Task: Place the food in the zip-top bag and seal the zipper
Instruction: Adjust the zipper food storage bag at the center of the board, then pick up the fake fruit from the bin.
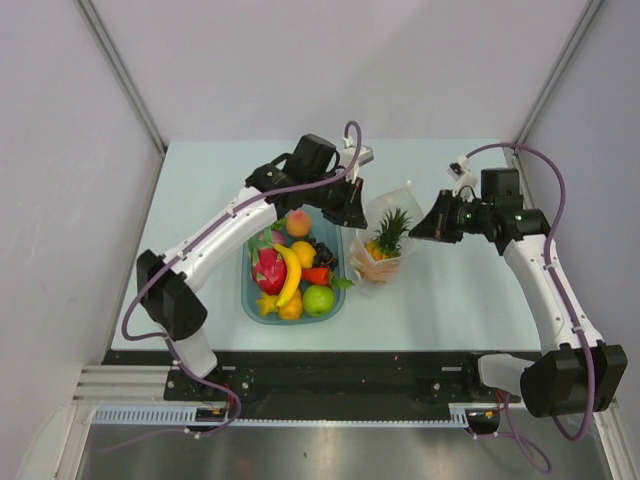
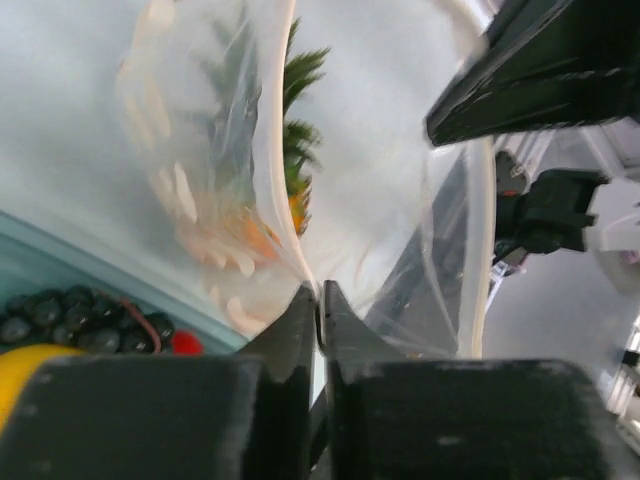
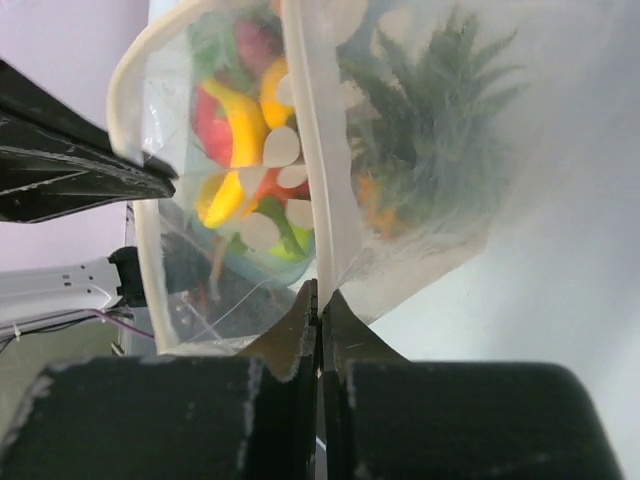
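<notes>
1. The left gripper (image 2: 320,312) is pinched shut on the zip-top bag (image 2: 380,200), and the zipper (image 2: 272,150) strip rises from between its jaws.
2. The right gripper (image 3: 319,300) is clamped on the opposite rim, so the mouth hangs lifted between both.
3. The pineapple (image 3: 430,130) sits inside the bag, beyond the jaws. Other food (image 1: 290,270) lies in the tray (image 1: 245,285) beside the left gripper, probably yet to be loaded.

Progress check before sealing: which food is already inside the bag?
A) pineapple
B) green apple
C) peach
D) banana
A: the pineapple stands inside the zip-top bag, its green crown showing through the clear plastic, while the other fruits lie in the blue tray.
</notes>
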Motion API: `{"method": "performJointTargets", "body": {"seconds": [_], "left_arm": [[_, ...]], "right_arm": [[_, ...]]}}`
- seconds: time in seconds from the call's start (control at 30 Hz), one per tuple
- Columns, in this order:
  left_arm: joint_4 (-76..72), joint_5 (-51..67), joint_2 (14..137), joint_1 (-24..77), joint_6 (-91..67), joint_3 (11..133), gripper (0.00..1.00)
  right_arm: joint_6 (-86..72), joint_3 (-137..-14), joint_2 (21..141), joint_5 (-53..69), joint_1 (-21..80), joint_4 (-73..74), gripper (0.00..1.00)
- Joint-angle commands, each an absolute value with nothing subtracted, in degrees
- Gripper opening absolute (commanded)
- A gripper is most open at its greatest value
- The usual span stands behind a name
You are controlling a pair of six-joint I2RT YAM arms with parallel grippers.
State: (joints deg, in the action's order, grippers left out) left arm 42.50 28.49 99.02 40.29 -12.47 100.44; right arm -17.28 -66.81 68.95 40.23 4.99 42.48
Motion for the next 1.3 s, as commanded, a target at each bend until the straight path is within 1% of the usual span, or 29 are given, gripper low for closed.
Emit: {"method": "performJointTargets", "body": {"seconds": [0.0,0.03,0.07,0.13,0.17,0.27,0.33,0.37,0.4,0.47,0.5,0.57,0.63,0.67,0.73,1.03,1.27], "left_arm": [[39.9,28.6,98.3,35.9,-14.0,97.1,0.24],[36.6,28.5,97.3,34.8,-14.8,95.1,0.32],[34.9,28.3,95.5,33.8,-15.5,94.1,0.48],[32.4,27.5,93.3,30.5,-15.1,92.2,0.62],[32.2,25.2,92.1,29.4,-14.4,91.6,0.74],[33.5,20.5,87.1,24.3,-12.0,87.2,0.81],[36.0,19.2,85.3,20.1,-10.9,83.5,0.81],[38.7,17.1,85.1,18.8,-10.6,82.4,0.77],[39.8,16.5,84.6,16.3,-10.5,81.2,0.78],[38.3,17.7,84.2,13.3,-10.2,77.0,0.76],[37.2,16.9,84.1,10.9,-8.9,76.2,0.75],[34.8,14.7,85.1,9.8,-6.8,75.4,0.75],[34.9,11.9,88.7,9.8,-4.1,78.5,0.74],[35.5,11.6,90.2,9.7,-3.8,79.7,0.72],[34.7,9.9,92.0,9.8,-4.4,81.0,0.70],[31.4,8.2,101.2,13.0,-9.1,84.5,0.72],[33.0,3.2,107.6,16.1,-13.2,87.3,0.73]], "right_arm": [[-17.5,-66.0,70.2,38.8,4.7,39.3,0.00],[-17.5,-66.2,70.6,38.8,4.8,38.9,0.00],[-17.9,-66.4,71.1,38.9,4.7,38.6,0.00],[-18.5,-67.1,72.5,39.4,4.7,37.6,0.00],[-18.6,-67.4,72.9,39.5,4.7,37.6,0.00],[-18.8,-69.3,74.2,39.5,5.2,37.4,0.00],[-18.6,-70.6,75.1,39.5,5.4,37.9,0.00],[-18.5,-71.0,75.5,39.5,5.4,38.0,0.00],[-18.0,-71.3,75.7,39.4,5.8,38.1,0.00],[-17.6,-71.9,76.2,39.0,6.2,38.2,0.00],[-17.4,-72.0,76.4,38.9,6.4,38.2,0.00],[-17.0,-72.0,76.5,38.7,6.8,38.2,0.00],[-16.4,-72.0,76.5,38.3,7.3,38.3,0.00],[-16.3,-72.0,76.7,38.3,7.4,38.3,0.00],[-16.3,-72.1,76.8,37.8,7.6,38.2,0.00],[-14.5,-73.3,77.7,36.7,7.5,38.7,0.00],[-12.7,-74.2,77.5,36.3,7.5,39.8,0.00]]}}
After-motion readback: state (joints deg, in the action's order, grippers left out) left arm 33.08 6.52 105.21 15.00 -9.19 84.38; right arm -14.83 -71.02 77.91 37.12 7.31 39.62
